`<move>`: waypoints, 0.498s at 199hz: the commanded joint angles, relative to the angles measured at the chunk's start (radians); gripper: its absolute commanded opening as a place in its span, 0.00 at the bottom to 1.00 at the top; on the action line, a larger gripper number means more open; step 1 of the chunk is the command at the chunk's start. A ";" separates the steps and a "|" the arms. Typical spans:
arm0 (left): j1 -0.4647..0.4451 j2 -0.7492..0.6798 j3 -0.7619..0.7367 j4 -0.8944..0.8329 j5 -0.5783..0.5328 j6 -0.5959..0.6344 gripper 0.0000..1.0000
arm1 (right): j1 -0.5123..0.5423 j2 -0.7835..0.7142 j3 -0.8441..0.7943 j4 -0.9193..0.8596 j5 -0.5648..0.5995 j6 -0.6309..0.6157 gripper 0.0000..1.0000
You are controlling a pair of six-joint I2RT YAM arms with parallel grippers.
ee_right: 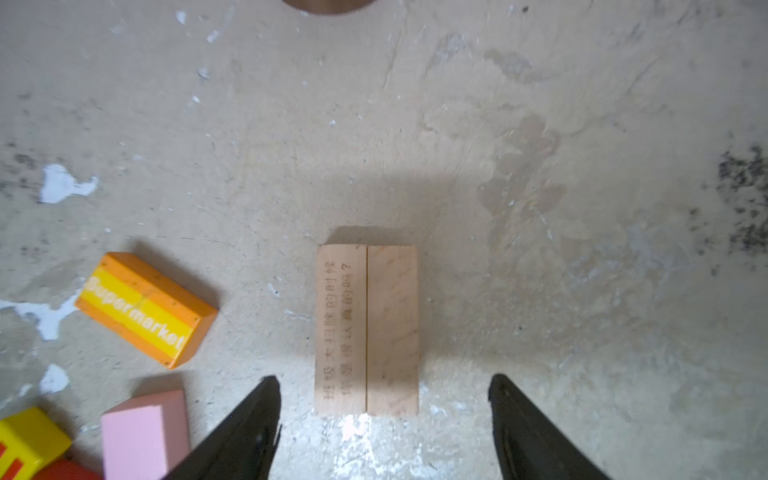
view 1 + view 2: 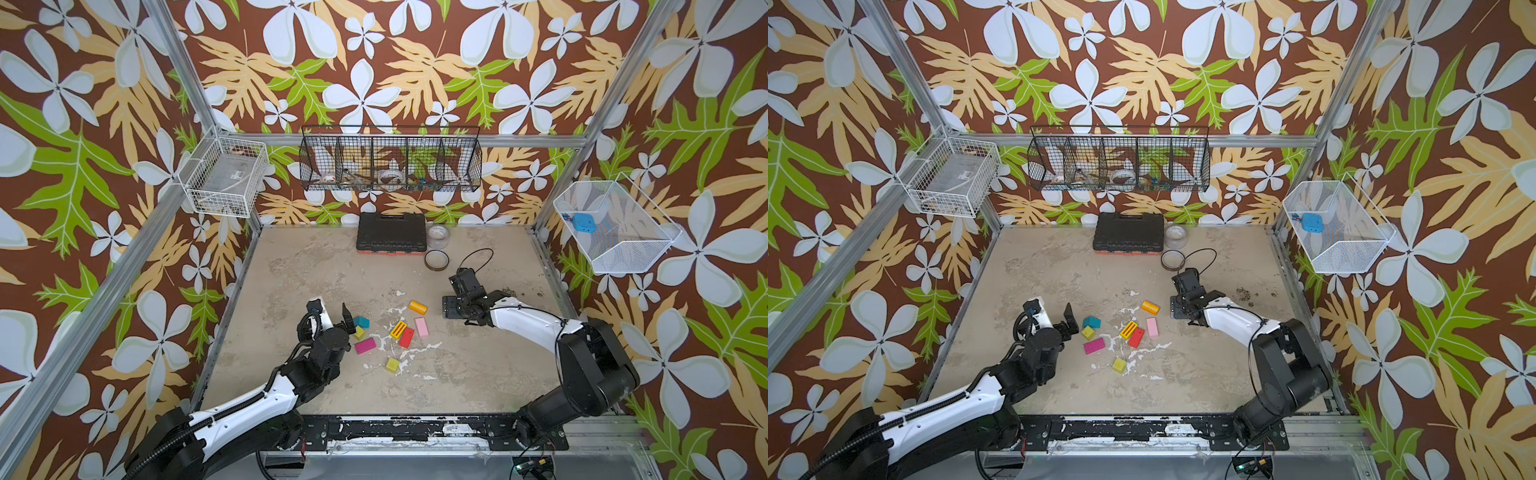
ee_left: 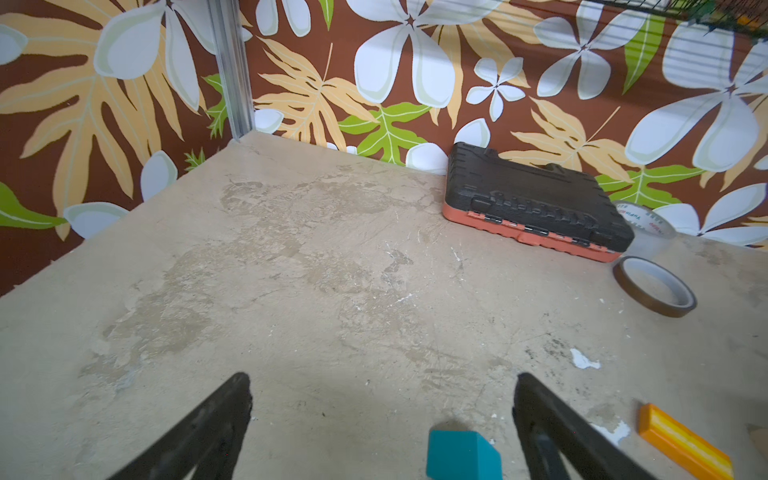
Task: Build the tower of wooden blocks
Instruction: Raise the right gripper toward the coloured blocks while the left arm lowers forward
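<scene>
Painted blocks lie loose mid-table: teal roof-shape (image 2: 360, 321), yellow-green cubes (image 2: 359, 332) (image 2: 392, 365), magenta (image 2: 365, 345), striped yellow (image 2: 398, 329), red (image 2: 407, 337), pink (image 2: 421, 327) and an orange "Supermarket" block (image 2: 417, 307). My left gripper (image 2: 349, 320) hovers open at the pile's left edge. In the left wrist view the left gripper (image 3: 382, 374) has the teal block (image 3: 461, 455) below it, near one finger, untouched. My right gripper (image 2: 449, 307) points down, open. In its wrist view the right gripper (image 1: 384, 377) straddles two tan planks (image 1: 365, 328) lying side by side, with a gap on each side.
A black tool case (image 2: 392, 232) sits at the back wall, with a clear tape roll (image 2: 439, 237) and a brown tape roll (image 2: 436, 259) beside it. Wire baskets (image 2: 390, 164) hang on the walls. A thin cable loop (image 2: 478, 259) rises behind the right wrist.
</scene>
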 commanded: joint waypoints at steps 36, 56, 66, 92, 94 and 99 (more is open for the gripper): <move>0.002 -0.182 0.024 -0.313 0.388 -0.544 1.00 | 0.103 -0.268 -0.053 -0.009 -0.156 0.140 0.84; 0.003 -0.245 0.016 -0.378 0.483 -0.689 1.00 | 0.156 -0.318 -0.084 0.061 -0.199 0.198 0.84; 0.002 -0.265 0.038 -0.410 0.515 -0.681 1.00 | 0.183 -0.318 -0.087 0.085 -0.192 0.212 0.84; 0.001 -0.255 0.241 -0.688 0.499 -0.592 1.00 | 0.242 -0.268 -0.062 0.091 -0.181 0.187 0.81; 0.001 -0.252 0.261 -0.715 0.498 -0.591 1.00 | 0.245 -0.264 -0.062 0.090 -0.177 0.184 0.81; 0.002 -0.244 0.311 -0.791 0.491 -0.585 1.00 | 0.253 -0.255 -0.060 0.087 -0.172 0.182 0.81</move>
